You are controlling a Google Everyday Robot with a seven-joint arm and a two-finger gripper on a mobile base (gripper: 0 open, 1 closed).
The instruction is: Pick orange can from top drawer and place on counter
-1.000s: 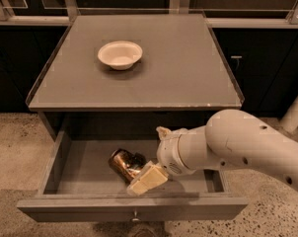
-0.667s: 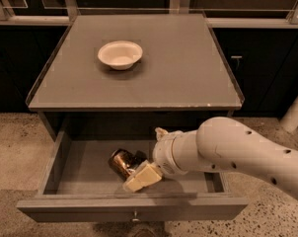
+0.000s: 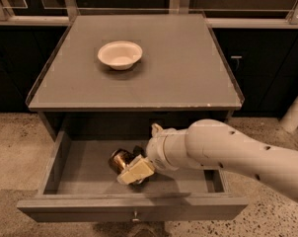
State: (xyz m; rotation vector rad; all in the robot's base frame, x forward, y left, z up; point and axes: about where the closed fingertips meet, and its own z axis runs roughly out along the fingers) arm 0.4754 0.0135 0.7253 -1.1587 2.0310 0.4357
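Observation:
The orange can [image 3: 119, 159] lies on its side on the grey floor of the open top drawer [image 3: 82, 174], near the middle. My gripper [image 3: 132, 167] reaches down into the drawer from the right and sits right against the can's right side, with a cream-coloured pad just below and in front of the can. My white arm [image 3: 223, 149] covers the right half of the drawer. The counter [image 3: 188, 68] is the flat grey top above the drawer.
A white bowl [image 3: 120, 54] stands on the counter at the back left. The drawer's front panel with its small knob [image 3: 134, 214] is pulled out toward me. Dark cabinets flank the unit, over a speckled floor. A white post [image 3: 296, 110] stands at the right.
My gripper and arm have moved left and slightly down inside the drawer, closing in on the can. The can has stayed about where it was.

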